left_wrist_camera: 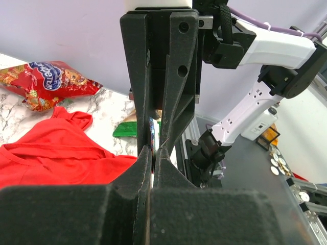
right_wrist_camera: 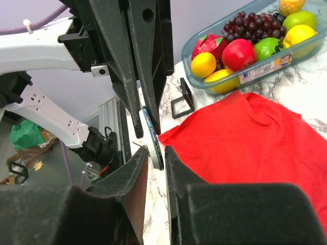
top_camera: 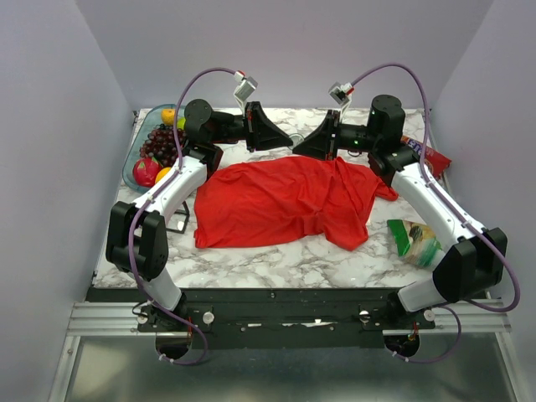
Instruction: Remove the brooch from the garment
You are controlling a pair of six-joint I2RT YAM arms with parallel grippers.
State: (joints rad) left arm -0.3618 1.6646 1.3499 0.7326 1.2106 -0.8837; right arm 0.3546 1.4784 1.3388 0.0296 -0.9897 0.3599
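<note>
Both grippers at the brooch, above the far edge of the shirt

The left gripper [left_wrist_camera: 152,162] was clamped shut on the rim of the small round brooch [right_wrist_camera: 152,140], holding it up over the red shirt's [top_camera: 285,201] far edge. The right gripper [right_wrist_camera: 156,162] faced it tip to tip, fingers close on either side of the brooch; whether they pressed it could not be told.

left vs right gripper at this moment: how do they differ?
Jaws: the left gripper has its jaws pressed together on the edge of the brooch. The right gripper has its jaws slightly apart with the brooch in the gap, grip unclear.
Side: the left gripper reaches in from the fruit tray side, the right gripper from the snack bag side.
Shared: both meet tip to tip above the far edge of the shirt.
</note>
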